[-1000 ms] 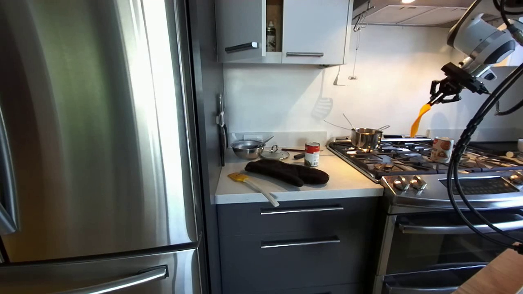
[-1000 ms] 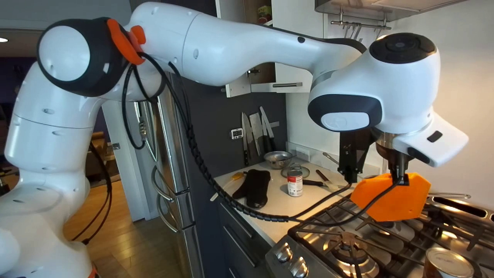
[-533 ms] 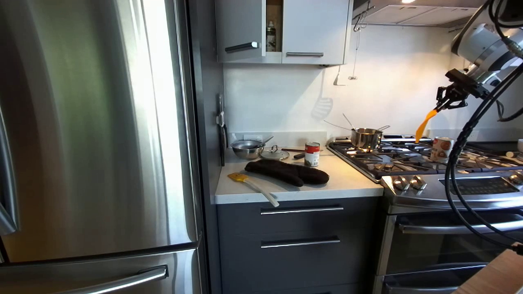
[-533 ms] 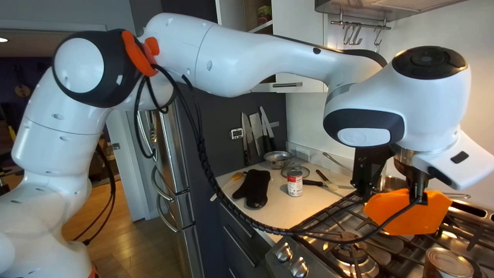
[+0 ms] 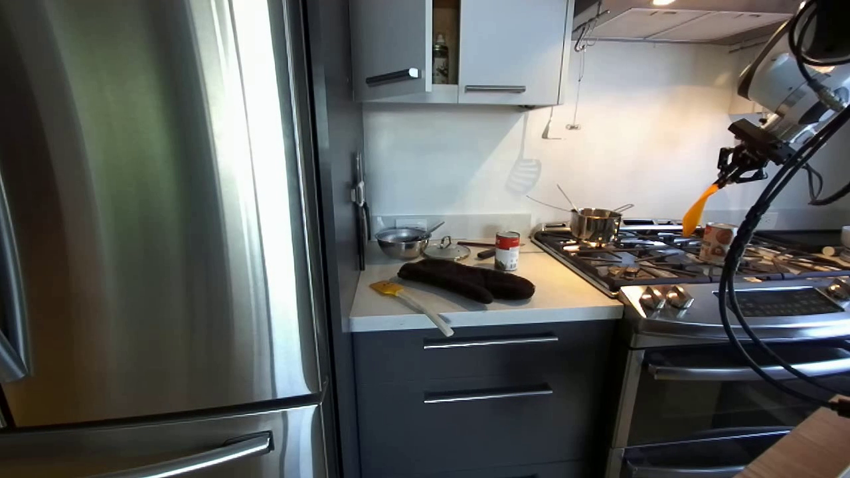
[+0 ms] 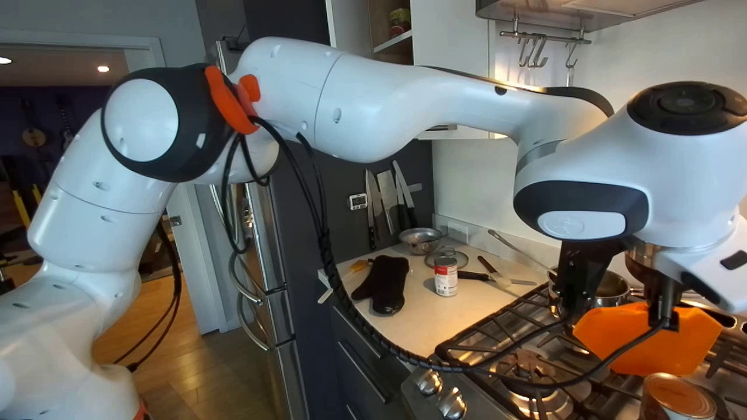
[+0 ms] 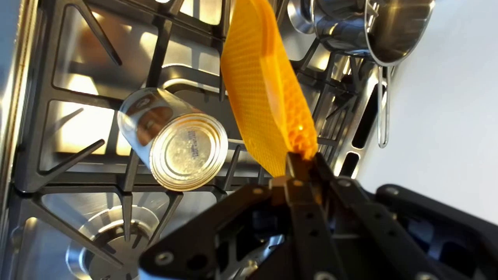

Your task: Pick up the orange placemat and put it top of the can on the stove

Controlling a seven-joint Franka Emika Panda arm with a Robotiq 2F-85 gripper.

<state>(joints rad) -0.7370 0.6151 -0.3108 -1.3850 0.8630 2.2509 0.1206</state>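
Gripper (image 7: 307,158): I have it closed, pinching one edge of the orange placemat (image 7: 255,89).
Placemat's place: it hangs tilted over the stove (image 5: 690,328), near the can (image 7: 188,151); my wrist view shows a gap between them.
Pick-up: done, by the look of it; the mat seems clear of everything below it.
Laying on top: not yet. I judge what is left is to bring the mat across, lower it onto the can, let go and back off.
Can: upright on the stove, its metal top sealed and uncovered, so whatever it holds is hidden from me.
Steel pot (image 7: 342,27): also on the stove, open-mouthed; I cannot make out any contents for certain.
Bowl (image 5: 402,247): on the counter (image 5: 561,292); a handle (image 5: 435,228) shows at its rim, whether from inside or behind I cannot tell.
Red-and-white can (image 5: 507,251): upright on the counter, contents hidden.
Cupboard (image 5: 388,40): door ajar, a bottle (image 5: 439,61) standing inside.
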